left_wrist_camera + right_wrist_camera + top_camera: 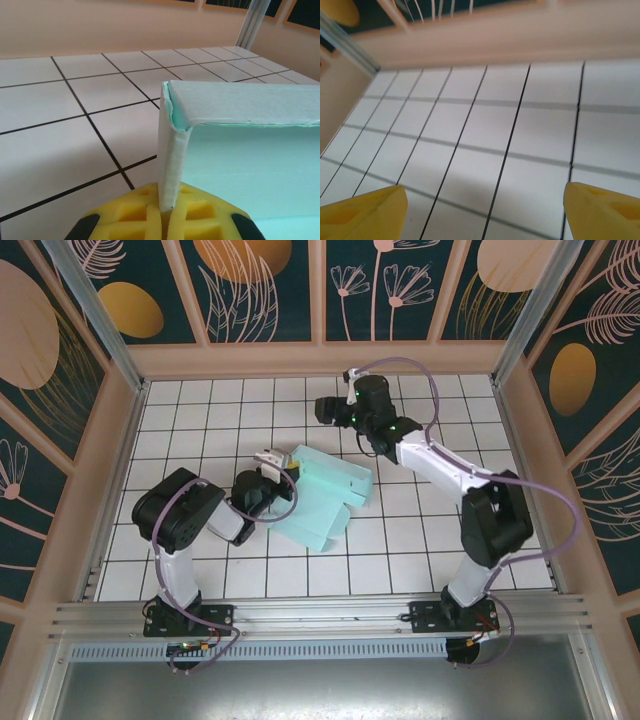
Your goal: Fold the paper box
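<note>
We see the box point(330, 495), pale mint card, partly folded, lying mid-table point(200, 410), one wall upright and creased at its corner. Our left gripper point(167, 212) is clamped on that wall. The right gripper point(482, 202) hangs spread, clear of the box.

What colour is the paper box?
The paper box is pale mint-blue; the left wrist view shows it best.

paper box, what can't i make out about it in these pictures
- Top external: the paper box has its left corner hidden under the left fingers; creases too small.
- Left wrist: box cut off by right and bottom edges.
- Right wrist: blurred tiles; right fingers cut off at the bottom edge.
</note>
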### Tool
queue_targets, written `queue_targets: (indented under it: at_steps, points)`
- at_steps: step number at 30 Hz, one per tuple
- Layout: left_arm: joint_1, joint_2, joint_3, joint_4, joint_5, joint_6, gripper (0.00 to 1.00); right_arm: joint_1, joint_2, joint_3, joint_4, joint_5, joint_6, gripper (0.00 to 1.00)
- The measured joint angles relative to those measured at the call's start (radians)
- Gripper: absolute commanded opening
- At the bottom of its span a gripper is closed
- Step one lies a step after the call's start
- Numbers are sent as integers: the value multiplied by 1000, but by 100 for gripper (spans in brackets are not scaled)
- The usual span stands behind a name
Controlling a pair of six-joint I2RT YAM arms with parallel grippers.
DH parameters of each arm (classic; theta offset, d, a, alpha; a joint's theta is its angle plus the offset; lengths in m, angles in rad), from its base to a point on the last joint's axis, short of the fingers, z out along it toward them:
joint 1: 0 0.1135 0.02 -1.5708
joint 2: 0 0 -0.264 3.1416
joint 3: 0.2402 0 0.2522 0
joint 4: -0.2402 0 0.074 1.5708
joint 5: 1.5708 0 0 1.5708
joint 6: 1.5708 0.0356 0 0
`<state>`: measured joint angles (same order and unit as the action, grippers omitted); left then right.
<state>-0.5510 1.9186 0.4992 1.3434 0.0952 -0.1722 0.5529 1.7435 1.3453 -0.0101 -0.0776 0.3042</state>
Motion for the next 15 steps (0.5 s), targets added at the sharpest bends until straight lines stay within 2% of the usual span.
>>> queue_targets:
  at_steps: [6,15]
  points:
    - [-30,31,6,2,-35,30,2,-5,151,38,-92,-234,39,78]
    - [-65,69,11,16,-100,30,3,-3,183,38,-95,-436,36,65]
